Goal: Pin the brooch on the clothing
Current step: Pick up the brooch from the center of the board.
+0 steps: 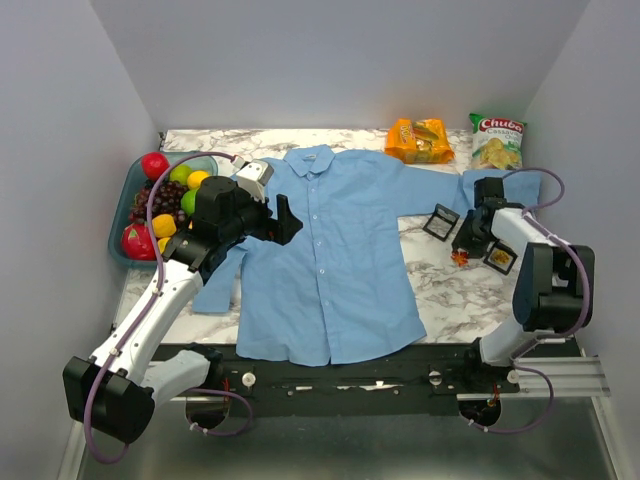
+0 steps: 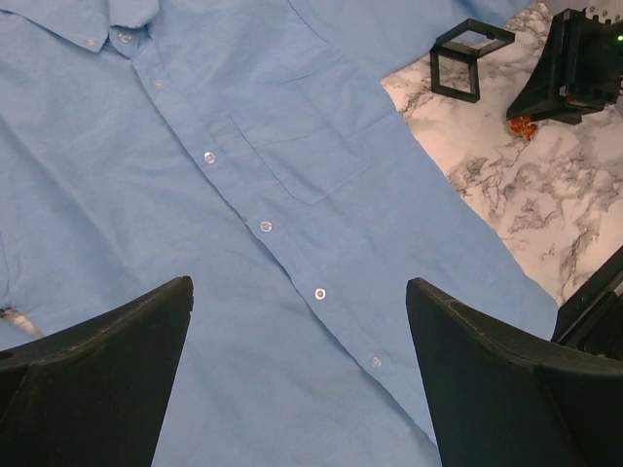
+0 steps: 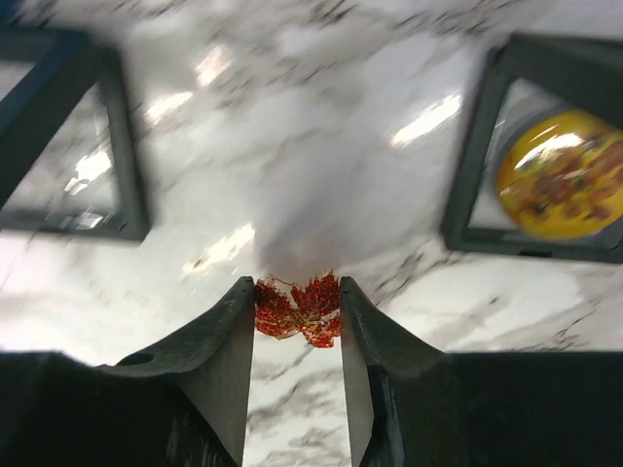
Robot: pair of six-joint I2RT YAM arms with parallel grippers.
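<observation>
Right wrist: right end effector [image 3: 297,287] is pinching the brooch [image 3: 298,313], a red-orange leaf shape with both fingers touching its sides. Marble bench [image 3: 292,146] behind it; can't tell if the brooch is lifted or resting. The brooch is right of the shirt [image 1: 325,250], off the cloth, between two black trays [image 1: 441,221]. Left end effector [image 2: 300,375] is spread wide, holds nothing, and hovers above the shirt front. The step looks like grasp-and-lift of the brooch. My read on doing it well: keep the pinch firm but light, since the piece is small and could twist or slip. Lift straight up clear of the trays before swinging toward the shirt. The pin side isn't visible, so orientation is a risk. The left end effector should probably press the cloth near the pocket [image 2: 297,146] so the fabric doesn't drag. Only the right wrist view shows finger contact, plus a yellow disc [image 3: 560,175] in the tray farther right of the shirt, and it's blurry. Left wrist shows the pocket and button row [image 2: 265,226] close up, with the brooch just a red speck. Top shows the whole shirt and both arms well apart.
</observation>
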